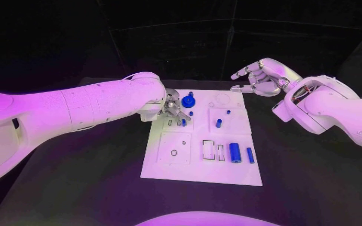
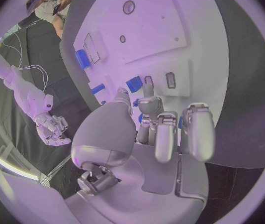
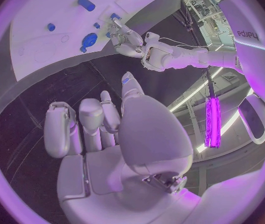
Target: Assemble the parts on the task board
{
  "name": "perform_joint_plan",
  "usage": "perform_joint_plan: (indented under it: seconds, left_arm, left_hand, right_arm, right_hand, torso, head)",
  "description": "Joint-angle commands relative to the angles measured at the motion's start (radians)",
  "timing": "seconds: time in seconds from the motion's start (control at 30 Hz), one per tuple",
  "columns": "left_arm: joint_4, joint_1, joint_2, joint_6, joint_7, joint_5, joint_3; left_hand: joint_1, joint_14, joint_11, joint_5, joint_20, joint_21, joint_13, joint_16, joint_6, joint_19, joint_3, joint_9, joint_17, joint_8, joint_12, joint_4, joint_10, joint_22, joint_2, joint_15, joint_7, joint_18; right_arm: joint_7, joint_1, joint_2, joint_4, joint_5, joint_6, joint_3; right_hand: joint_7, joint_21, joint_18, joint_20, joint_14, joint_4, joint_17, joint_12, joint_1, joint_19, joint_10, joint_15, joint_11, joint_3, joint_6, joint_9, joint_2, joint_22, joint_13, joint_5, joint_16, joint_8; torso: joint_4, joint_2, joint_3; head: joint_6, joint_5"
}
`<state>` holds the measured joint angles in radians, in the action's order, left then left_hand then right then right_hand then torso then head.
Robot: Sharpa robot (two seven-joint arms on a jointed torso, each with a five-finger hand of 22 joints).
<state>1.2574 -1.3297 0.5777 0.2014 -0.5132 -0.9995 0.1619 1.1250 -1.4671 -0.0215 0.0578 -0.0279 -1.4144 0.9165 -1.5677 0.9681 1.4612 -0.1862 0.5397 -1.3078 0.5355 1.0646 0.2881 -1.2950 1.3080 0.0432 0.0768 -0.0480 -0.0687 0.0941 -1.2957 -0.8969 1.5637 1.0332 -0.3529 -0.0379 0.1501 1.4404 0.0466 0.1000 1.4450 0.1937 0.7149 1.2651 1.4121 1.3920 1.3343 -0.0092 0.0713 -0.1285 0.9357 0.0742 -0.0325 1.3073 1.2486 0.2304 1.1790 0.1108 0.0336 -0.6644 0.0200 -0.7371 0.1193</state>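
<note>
The white task board (image 1: 226, 171) lies in the middle of the table. My left hand (image 1: 172, 112) is low over its far left part, and thumb and a finger are open around a small blue part (image 2: 133, 83) down at the board. Just beyond the hand stands a round blue part with a knob (image 1: 188, 100). A short blue peg (image 1: 218, 123) stands mid-board. A blue cylinder (image 1: 235, 153) and a thin blue bar (image 1: 249, 155) lie near the right edge. My right hand (image 1: 260, 78) hovers past the board's far right corner, fingers loosely apart and holding nothing.
Empty rectangular slots (image 1: 208, 149) and small holes (image 1: 174, 153) mark the board's near half. Black table (image 1: 90, 173) surrounds the board on all sides. My left forearm (image 1: 90, 105) crosses the table's left side.
</note>
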Motion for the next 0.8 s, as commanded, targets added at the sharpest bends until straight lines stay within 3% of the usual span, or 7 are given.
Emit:
perform_joint_plan:
  seconds: [0.03,0.2,0.8]
  left_arm:
    - [-0.005,-0.002,-0.007,0.028,-0.012,-0.024,0.001]
    - [-0.013,-0.002,-0.016,0.033,-0.012,-0.025,0.002]
    - [-0.011,-0.002,-0.029,0.023,-0.008,-0.011,0.003]
  left_hand:
    - [-0.005,-0.104,-0.002,-0.004,0.003,-0.005,0.003,-0.003,-0.006,0.026,-0.007,0.004,-0.263,0.007,0.004,0.001,-0.006,0.005,0.002,0.007,0.000,0.018]
    - [0.000,-0.104,-0.002,-0.004,0.003,-0.003,0.007,-0.003,-0.007,0.025,-0.008,0.012,-0.263,0.010,0.007,0.000,-0.008,0.003,0.005,0.008,0.001,0.017]
    - [0.077,-0.104,-0.006,0.002,0.006,0.005,0.015,-0.003,-0.018,0.019,0.013,0.063,-0.263,0.027,0.014,-0.013,-0.009,-0.008,0.032,0.010,0.005,0.014]
  right_arm:
    - [-0.003,-0.002,0.002,-0.002,0.005,0.005,0.001]
    - [-0.003,-0.002,0.005,-0.004,0.005,0.007,0.001]
    - [-0.007,-0.002,0.012,-0.012,0.005,0.012,0.001]
  right_hand:
    - [0.002,-0.005,0.014,0.000,-0.006,-0.001,-0.002,-0.004,0.007,-0.008,0.002,-0.004,-0.006,-0.007,0.007,0.000,0.002,0.017,-0.002,0.006,-0.006,0.004]
    - [0.002,-0.006,0.014,-0.001,-0.005,-0.004,-0.002,-0.005,0.012,-0.007,0.002,-0.004,-0.007,-0.010,0.007,0.000,0.005,0.017,-0.002,0.017,-0.008,0.004]
    - [0.001,-0.009,0.014,-0.002,-0.004,-0.014,-0.007,-0.007,0.030,-0.008,0.001,-0.006,-0.008,-0.013,0.008,-0.002,0.015,0.014,-0.005,0.036,-0.015,0.005]
  torso:
    - [-0.0009,0.000,0.0002]
    - [-0.0010,0.001,0.0013]
    - [-0.0016,0.001,0.0007]
  head:
    - [-0.002,-0.002]
    - [-0.005,-0.009]
    - [-0.010,-0.006]
